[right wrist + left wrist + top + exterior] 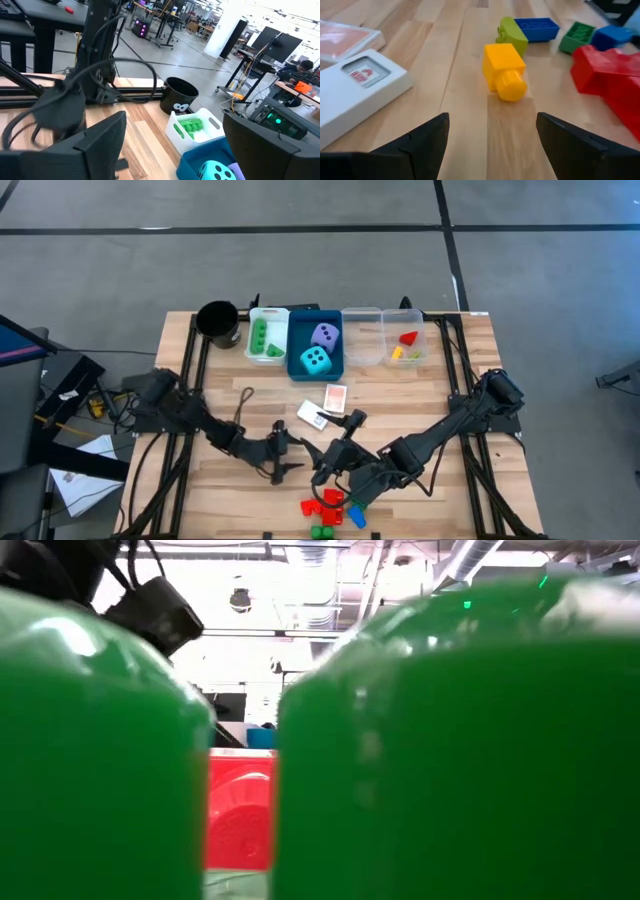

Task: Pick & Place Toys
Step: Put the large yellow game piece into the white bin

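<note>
Yellow brick, lying on the wooden table straight ahead of the released left gripper, is seen with its stud end turned toward the spread, empty fingers, while the right gripper, likewise unclenched and empty, is held above nearby.

A cyan die and a lavender die, both dark-dotted, sit in a blue tray. Green bricks fill a white tray. A yellow brick lies on the pale wooden counter, near red bricks.
</note>
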Controlling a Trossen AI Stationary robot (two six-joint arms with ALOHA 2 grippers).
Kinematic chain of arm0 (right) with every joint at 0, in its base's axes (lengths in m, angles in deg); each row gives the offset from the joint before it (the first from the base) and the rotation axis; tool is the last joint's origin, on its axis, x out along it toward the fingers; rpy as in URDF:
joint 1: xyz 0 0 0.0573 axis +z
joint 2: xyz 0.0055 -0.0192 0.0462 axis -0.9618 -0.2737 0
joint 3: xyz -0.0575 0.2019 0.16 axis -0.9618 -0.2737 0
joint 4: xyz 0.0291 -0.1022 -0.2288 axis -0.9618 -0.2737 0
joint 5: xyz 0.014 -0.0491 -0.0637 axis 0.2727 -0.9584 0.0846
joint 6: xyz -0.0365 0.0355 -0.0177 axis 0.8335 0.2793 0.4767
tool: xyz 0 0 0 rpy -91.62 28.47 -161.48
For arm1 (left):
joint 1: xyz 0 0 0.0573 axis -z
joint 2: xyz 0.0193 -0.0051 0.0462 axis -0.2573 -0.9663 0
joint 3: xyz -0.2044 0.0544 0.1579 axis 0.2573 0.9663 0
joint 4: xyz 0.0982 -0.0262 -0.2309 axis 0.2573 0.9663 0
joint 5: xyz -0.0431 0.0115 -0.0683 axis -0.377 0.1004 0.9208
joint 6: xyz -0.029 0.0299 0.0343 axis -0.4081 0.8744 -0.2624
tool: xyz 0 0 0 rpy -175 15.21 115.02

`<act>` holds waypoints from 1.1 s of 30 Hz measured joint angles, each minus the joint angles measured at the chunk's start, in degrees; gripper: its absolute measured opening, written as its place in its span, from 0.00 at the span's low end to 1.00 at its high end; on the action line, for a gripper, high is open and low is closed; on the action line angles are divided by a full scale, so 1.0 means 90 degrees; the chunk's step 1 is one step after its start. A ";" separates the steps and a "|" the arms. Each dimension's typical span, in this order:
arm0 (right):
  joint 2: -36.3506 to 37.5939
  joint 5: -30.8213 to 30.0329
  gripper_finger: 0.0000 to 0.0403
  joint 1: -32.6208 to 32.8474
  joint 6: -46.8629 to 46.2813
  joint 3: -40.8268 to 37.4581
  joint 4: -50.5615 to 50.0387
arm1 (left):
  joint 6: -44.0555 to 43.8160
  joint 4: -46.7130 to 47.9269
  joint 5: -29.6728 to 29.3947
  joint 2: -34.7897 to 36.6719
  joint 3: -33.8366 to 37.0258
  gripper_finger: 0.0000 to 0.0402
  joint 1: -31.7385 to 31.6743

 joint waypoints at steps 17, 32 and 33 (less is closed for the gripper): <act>0.0000 -0.0016 0.81 0.0000 0.0000 0.0000 -0.0020 | 0.0142 0.0004 -0.0313 -0.1513 -0.1562 0.73 -0.0073; 0.0000 -0.0013 0.81 0.0002 0.0000 0.0000 -0.0005 | -0.0188 0.0076 -0.0415 -0.1846 -0.2021 0.53 -0.0421; 0.0000 -0.0008 0.81 0.0002 -0.0002 0.0000 -0.0005 | -0.0185 0.0088 -0.0446 -0.1846 -0.2020 0.47 -0.0426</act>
